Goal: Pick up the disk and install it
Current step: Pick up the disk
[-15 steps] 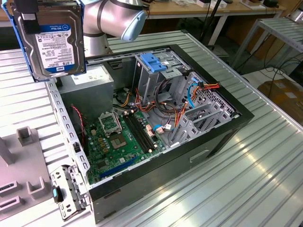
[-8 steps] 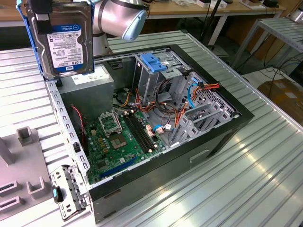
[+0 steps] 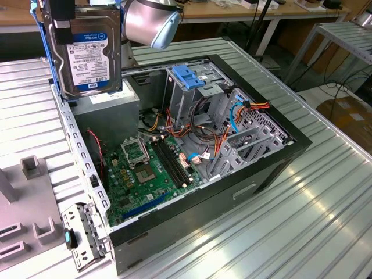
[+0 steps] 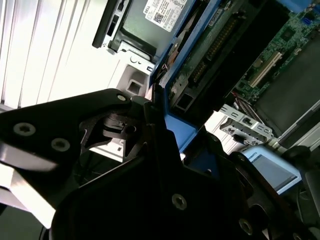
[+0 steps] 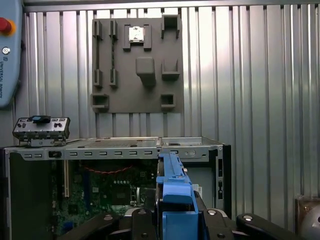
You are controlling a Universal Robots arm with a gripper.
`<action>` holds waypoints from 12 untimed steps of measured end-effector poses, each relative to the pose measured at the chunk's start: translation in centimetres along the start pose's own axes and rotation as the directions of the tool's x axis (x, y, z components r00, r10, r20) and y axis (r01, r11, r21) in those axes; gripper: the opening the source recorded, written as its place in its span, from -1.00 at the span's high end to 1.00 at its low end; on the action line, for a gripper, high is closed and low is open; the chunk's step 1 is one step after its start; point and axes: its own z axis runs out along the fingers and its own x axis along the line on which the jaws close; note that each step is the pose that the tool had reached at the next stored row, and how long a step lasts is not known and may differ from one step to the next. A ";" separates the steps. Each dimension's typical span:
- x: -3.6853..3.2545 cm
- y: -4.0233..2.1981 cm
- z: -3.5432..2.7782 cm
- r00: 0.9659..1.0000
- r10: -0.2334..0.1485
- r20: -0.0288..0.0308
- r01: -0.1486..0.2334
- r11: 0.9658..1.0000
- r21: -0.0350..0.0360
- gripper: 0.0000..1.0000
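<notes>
The disk (image 3: 85,51), a silver hard drive with a white-and-blue label and a blue carrier frame, hangs upright in the air above the far left corner of the open computer case (image 3: 293,141). My gripper (image 3: 64,22) is shut on its top edge in the exterior view. In the first wrist view the disk (image 5: 171,187) appears edge-on, its blue frame clamped between the black fingers (image 5: 142,222). The second wrist view has the disk's blue frame (image 4: 176,127) running out from the black gripper body, over the case interior.
Inside the case are a metal drive cage with a blue latch (image 3: 189,77), a grey power supply box (image 3: 107,110), the green motherboard (image 3: 146,174) and loose cables. A grey fixture plate (image 5: 135,65) lies on the ribbed metal table (image 3: 325,215). A pendant (image 5: 7,50) sits beside it.
</notes>
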 end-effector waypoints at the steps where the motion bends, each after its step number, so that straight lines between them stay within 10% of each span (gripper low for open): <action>1: 0.05 -0.10 0.00 1.000 0.000 0.000 0.000 1.000 0.000 0.26; 12: 0.72 -1.81 0.08 1.000 0.000 -0.001 0.000 1.000 0.000 0.26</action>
